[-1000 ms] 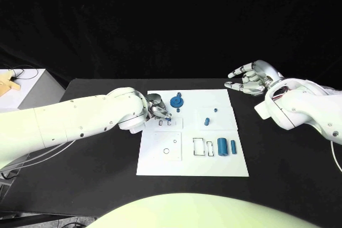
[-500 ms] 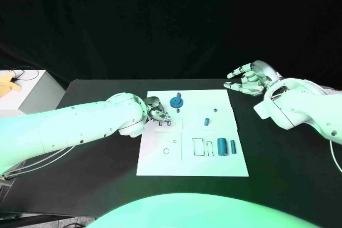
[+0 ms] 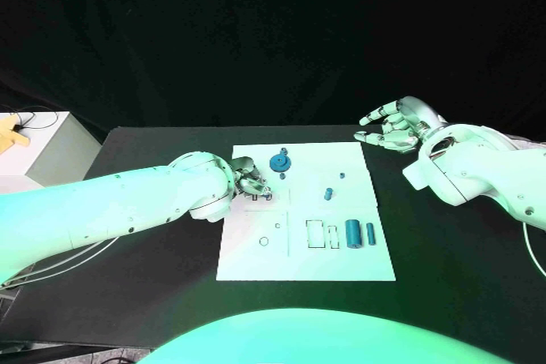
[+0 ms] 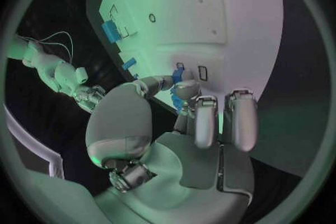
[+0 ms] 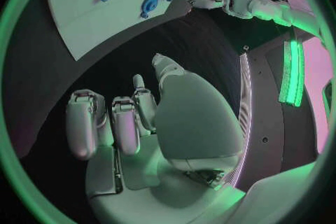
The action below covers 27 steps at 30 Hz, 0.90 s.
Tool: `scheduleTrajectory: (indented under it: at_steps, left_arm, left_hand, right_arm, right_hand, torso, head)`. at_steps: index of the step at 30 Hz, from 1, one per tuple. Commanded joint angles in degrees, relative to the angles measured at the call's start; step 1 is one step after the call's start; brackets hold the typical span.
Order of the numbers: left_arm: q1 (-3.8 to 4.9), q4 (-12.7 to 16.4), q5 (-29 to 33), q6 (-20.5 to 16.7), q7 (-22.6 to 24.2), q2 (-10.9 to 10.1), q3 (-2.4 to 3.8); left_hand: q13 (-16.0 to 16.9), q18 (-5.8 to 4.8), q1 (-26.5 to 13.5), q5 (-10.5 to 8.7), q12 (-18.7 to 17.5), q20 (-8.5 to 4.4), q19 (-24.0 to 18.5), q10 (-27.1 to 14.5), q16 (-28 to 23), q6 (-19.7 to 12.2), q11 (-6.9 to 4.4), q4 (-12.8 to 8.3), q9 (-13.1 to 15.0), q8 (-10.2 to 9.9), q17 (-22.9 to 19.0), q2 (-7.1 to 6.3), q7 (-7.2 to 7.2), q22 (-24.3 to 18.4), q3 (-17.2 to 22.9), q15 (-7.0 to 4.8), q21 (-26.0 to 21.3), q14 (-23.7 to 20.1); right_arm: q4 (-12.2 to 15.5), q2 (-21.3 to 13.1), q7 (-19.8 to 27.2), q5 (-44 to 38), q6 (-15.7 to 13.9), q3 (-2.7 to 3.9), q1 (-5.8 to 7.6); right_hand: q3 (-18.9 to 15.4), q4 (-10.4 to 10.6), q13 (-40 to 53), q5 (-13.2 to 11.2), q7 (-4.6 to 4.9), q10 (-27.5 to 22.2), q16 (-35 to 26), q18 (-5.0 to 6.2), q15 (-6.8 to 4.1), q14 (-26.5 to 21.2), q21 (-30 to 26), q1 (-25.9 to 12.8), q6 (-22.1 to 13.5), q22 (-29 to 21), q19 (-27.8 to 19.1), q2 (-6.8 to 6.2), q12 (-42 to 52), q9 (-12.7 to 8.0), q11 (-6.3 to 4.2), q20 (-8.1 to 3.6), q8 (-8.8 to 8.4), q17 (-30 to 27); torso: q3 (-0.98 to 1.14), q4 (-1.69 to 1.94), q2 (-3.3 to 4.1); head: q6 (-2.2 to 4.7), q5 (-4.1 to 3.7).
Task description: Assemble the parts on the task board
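- Lying nearest on the task board [image 3: 256, 261], the large blue cylinder [image 3: 354, 233] and the slimmer blue bar [image 3: 370, 234] beside it each had their long axis running near-to-far, parallel with the empty rectangular outlines [image 3: 316, 234] just to their left.
- Farther in, the left hand [image 3: 252, 182] was down on the board's left part with its fingertips bunched over a pair of small slots [image 4: 203, 73]; in the left wrist view it pinched a small blue part [image 4: 178, 75] between thumb and fingertip.
- Which way that pinched part pointed could not be told, since the fingers hid most of it.
- The risk, as I judged it, was a crooked entry: a tilted part could jam at a slot's edge or slip out of the narrow pinch onto the board.
- A hard press could also have shoved the light board along the worktop [image 3: 148, 245].
- A small blue peg [image 3: 327, 194] lay mid-board, and the round blue gear [image 3: 280, 162] sat near the far edge.
- Farthest off, the right hand [image 3: 393, 125] hung over the worktop well clear of the board, fingers loosely spread, holding nothing.
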Motion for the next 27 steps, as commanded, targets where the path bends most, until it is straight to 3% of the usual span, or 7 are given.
scheduleTrajectory:
  at_steps: [1, 8, 27]
  left_arm:
    - [-0.04, -0.03, -0.64, -0.28, 0.64, 0.23, 0.02]
    - [-0.06, 0.02, -0.74, 0.72, 0.63, 0.34, 0.01]
    - [-0.06, -0.12, -0.78, 3.57, 0.73, 0.40, 0.01]
  left_hand:
    - [-0.02, -1.18, -0.16, -0.09, -0.05, -0.02, 0.24, 0.26, 0.13, 1.62, -0.03, -13.72, -0.07, 0.37, 13.74, 0.60, -1.32, 3.52, 14.12, -0.44, 0.23, 5.59]
    - [-0.03, -1.18, -0.20, -0.18, -0.04, -0.02, 0.25, 0.28, 0.16, 1.61, -0.02, -13.71, -0.09, 0.38, 13.79, 0.62, -1.32, 3.53, 14.14, -0.45, 0.23, 5.61]
    - [0.14, -1.25, -0.23, -0.34, 0.09, -0.03, 0.40, 0.37, 0.37, 1.59, -0.04, -13.86, -0.20, 0.38, 14.16, 0.47, -1.34, 3.79, 14.15, -0.44, 0.34, 5.70]
  right_arm:
    - [0.16, -0.02, 0.15, -0.63, 0.94, 0.00, -0.03]
    - [0.16, -0.01, 0.13, -0.70, 1.00, 0.00, -0.03]
    - [0.06, 0.04, 0.24, -0.71, 0.94, 0.00, -0.08]
  right_hand:
    - [-0.19, 0.08, 3.46, 0.18, -0.11, 0.13, -0.11, 1.08, 0.29, 4.67, 0.08, -0.54, -0.44, 8.87, 1.64, -0.06, 0.38, -0.09, -0.09, 0.16, 0.30, 10.08]
    - [-0.19, 0.08, 3.46, 0.18, -0.11, 0.13, -0.11, 1.08, 0.29, 4.67, 0.08, -0.54, -0.44, 8.87, 1.64, -0.06, 0.38, -0.09, -0.09, 0.16, 0.30, 10.08]
    - [-0.19, 0.10, 3.36, 0.35, -0.13, 0.07, -0.19, 1.09, 0.27, 4.63, 0.03, -0.70, -0.43, 8.84, 1.64, 0.00, 0.32, -0.09, -0.10, 0.14, 0.38, 9.92]
  torso:
    - [-0.04, 0.04, 0.11]
    - [0.04, 0.05, 0.01]
    - [-0.05, 0.04, 0.01]
  head:
    - [0.01, -0.13]
    - [0.01, -0.16]
    - [0.01, -0.22]
